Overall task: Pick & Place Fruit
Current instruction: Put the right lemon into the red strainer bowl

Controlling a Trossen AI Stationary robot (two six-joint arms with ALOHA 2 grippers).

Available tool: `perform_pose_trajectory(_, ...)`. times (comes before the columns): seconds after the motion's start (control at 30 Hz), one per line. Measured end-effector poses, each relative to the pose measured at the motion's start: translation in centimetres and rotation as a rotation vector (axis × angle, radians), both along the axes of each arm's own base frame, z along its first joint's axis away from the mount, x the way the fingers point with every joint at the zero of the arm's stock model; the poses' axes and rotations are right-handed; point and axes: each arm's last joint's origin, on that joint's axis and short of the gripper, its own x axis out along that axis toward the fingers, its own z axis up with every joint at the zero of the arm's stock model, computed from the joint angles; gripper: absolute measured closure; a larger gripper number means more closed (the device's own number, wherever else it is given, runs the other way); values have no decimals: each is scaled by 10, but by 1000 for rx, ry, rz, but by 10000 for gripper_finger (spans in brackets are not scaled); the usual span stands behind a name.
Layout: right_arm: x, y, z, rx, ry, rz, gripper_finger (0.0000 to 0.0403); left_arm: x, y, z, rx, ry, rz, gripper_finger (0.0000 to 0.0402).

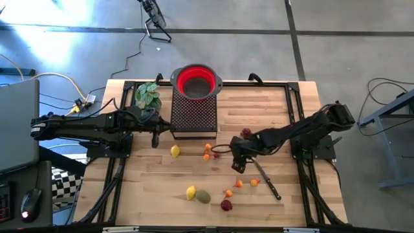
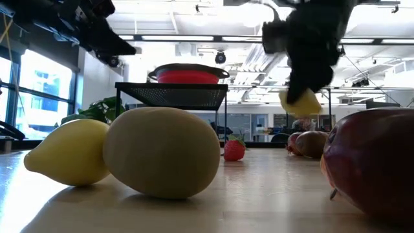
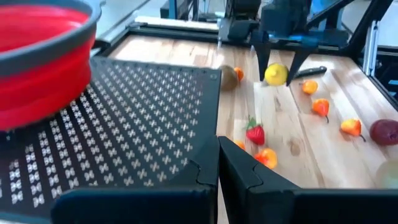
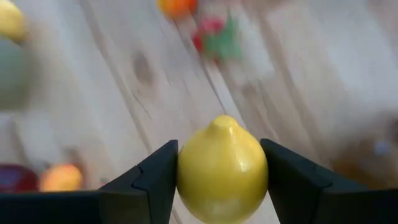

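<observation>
My right gripper (image 1: 238,162) hangs over the middle of the table, shut on a yellow lemon (image 4: 222,168). The low view shows that lemon (image 2: 301,102) in the air. More fruit lies on the wood: another lemon (image 1: 175,151), a third lemon (image 1: 191,192) beside an olive-green fruit (image 1: 203,196), a dark red one (image 1: 226,205), several tiny orange ones (image 1: 239,184) and a strawberry (image 3: 255,132). My left gripper (image 1: 155,137) is shut and holds nothing, next to the black mesh stand (image 1: 194,110). My right gripper pinches the lemon by its two sides (image 4: 186,177), one finger (image 4: 152,180) on each flank. The fingers come from above, pointing down. The lemon is lifted clear of the table, its pointed tip (image 4: 222,121) facing away from the wrist.
A red colander (image 1: 196,81) sits on the mesh stand at the far edge, with a green leafy plant (image 1: 147,96) to its left. A black-handled knife (image 1: 266,180) lies right of my right gripper. A kiwi and a dark red fruit (image 1: 246,133) rest near the right arm.
</observation>
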Motion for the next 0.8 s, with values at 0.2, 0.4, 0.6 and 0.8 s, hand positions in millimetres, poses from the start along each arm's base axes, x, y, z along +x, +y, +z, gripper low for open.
perform_pose_trajectory(0.2, 7, -14, 41, -61, -189, -17, 207, 1, 0, 3, 10, -34, -1, 402)
perform_pose_trajectory(0.4, 15, -39, 75, -169, -351, -16, 207, 1, 0, 3, 10, -32, -1, 402)
perform_pose_trajectory(0.6, 26, -67, 110, -322, -475, 2, 207, 1, 0, 3, 12, -31, -1, 402)
perform_pose_trajectory(0.8, 31, -99, 143, -498, -595, -12, 207, 1, 0, 3, 13, -31, 2, 402)
